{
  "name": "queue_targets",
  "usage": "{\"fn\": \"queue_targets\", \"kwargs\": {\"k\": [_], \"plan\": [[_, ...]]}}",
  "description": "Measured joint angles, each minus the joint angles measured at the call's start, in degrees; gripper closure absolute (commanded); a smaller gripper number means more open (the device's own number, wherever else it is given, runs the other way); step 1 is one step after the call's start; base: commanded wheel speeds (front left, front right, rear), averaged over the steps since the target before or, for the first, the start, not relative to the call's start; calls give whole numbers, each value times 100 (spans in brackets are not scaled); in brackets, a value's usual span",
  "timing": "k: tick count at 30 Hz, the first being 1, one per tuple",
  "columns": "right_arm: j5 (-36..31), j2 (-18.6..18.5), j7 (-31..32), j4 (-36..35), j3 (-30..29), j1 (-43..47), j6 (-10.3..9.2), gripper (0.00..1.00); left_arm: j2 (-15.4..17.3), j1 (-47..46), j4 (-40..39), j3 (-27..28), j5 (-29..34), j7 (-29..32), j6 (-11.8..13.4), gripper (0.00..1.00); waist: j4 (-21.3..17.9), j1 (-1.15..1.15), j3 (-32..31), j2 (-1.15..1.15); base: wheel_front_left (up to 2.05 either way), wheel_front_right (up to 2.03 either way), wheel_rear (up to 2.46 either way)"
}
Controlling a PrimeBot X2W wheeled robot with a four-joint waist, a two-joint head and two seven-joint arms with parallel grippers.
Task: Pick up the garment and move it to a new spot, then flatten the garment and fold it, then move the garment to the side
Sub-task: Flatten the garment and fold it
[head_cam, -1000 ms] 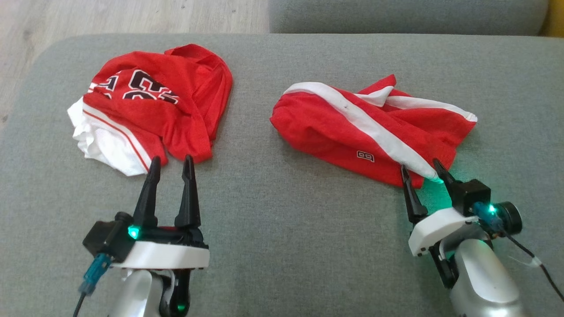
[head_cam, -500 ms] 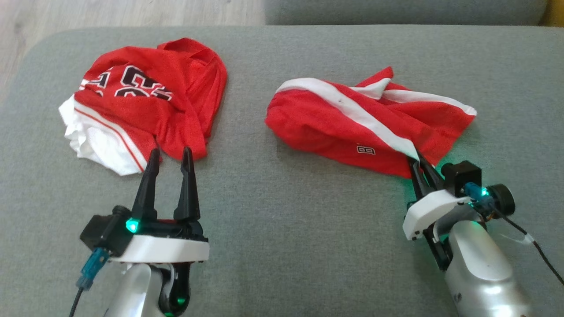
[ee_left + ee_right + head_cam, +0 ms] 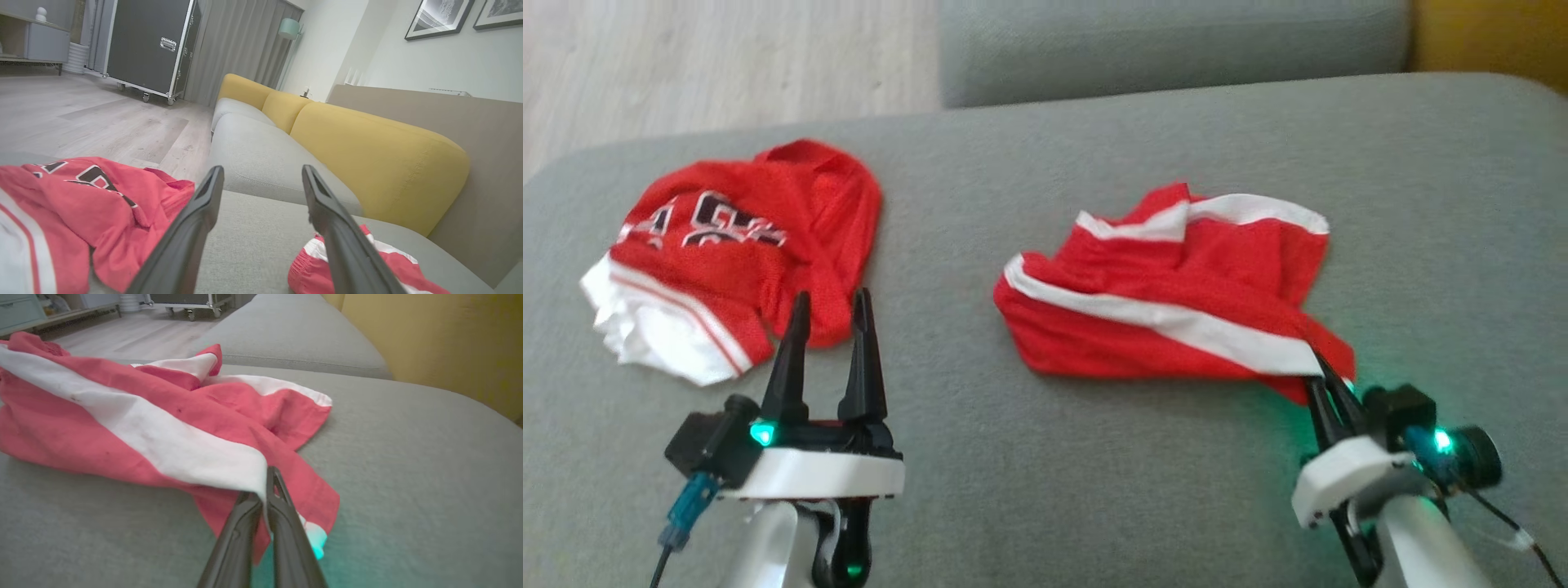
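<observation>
The garment point(image 3: 1176, 318) is a crumpled red piece with a broad white stripe, lying on the right half of the grey cushion point(image 3: 1094, 163). My right gripper point(image 3: 1319, 367) is shut on its near right corner, pinching the end of the white stripe. The right wrist view shows the garment point(image 3: 143, 416) spreading away to the left of the shut right gripper point(image 3: 269, 473). My left gripper point(image 3: 831, 296) stands open and holds nothing, with its tips just short of a red jersey. In the left wrist view the garment point(image 3: 310, 265) lies right of the open left gripper point(image 3: 261, 171).
A second piece, the red jersey point(image 3: 743, 245) with dark numerals and white lining, lies crumpled at the cushion's left; it also appears as the jersey point(image 3: 81, 196). Another grey seat point(image 3: 1160, 41) lies beyond, with a yellow backrest point(image 3: 367, 155) at the right and wooden floor point(image 3: 686, 65) at the left.
My right gripper has closed on the garment's near corner and tugged it, so the cloth has bunched into a new shape. The head camera has shifted. The left gripper stays open.
</observation>
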Motion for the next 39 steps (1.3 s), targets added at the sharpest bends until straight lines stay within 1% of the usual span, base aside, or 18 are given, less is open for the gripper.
{"fn": "queue_targets", "kwargs": {"k": [4,5,6,10,13,18,21,22,26,30,34,37,39], "plan": [[-189,-1,176,-114,-169,197,0,100,0,73,9,-4,-48,1,0,0,-179,0,-160,0,0,0,0],[-190,-1,223,-127,-168,213,0,28,0,73,10,-4,-52,1,0,0,-211,0,-192,0,0,0,0],[-141,0,274,-133,-168,219,0,0,0,73,12,-5,-53,0,0,0,-237,0,-221,0,0,0,0],[156,0,307,-249,-40,235,0,0,0,97,52,-40,-85,1,0,0,-284,0,-317,0,0,0,0],[595,0,201,-515,164,293,0,0,0,187,78,-53,-85,0,0,0,-268,0,-357,0,0,0,0],[1165,3,76,-1222,678,407,0,0,0,237,92,-71,-85,1,0,0,-180,1,-349,0,0,0,0],[1322,1,41,-1685,861,467,0,0,0,237,87,-83,-85,1,0,0,-118,1,-305,0,0,0,0],[1322,1,41,-1685,861,467,0,0,0,237,87,-83,-85,1,0,0,-118,1,-305,0,0,0,0],[1502,0,24,-2388,1173,555,0,0,0,235,75,-112,-83,1,0,0,-12,1,-209,0,0,0,0],[1540,-2,24,-2248,1512,553,0,0,1,219,73,-194,-83,1,0,0,114,1,-139,0,0,0,0],[1650,-7,25,-1666,1960,388,0,0,0,183,77,-256,-83,1,0,0,288,1,-64,0,0,0,0],[1802,-9,112,-1166,2312,-78,0,0,0,108,83,-283,-86,1,0,0,437,1,-4,0,0,0,0],[1772,-12,253,-782,2479,-504,0,0,0,70,97,-330,-105,1,0,0,543,1,31,0,0,0,0]]}}
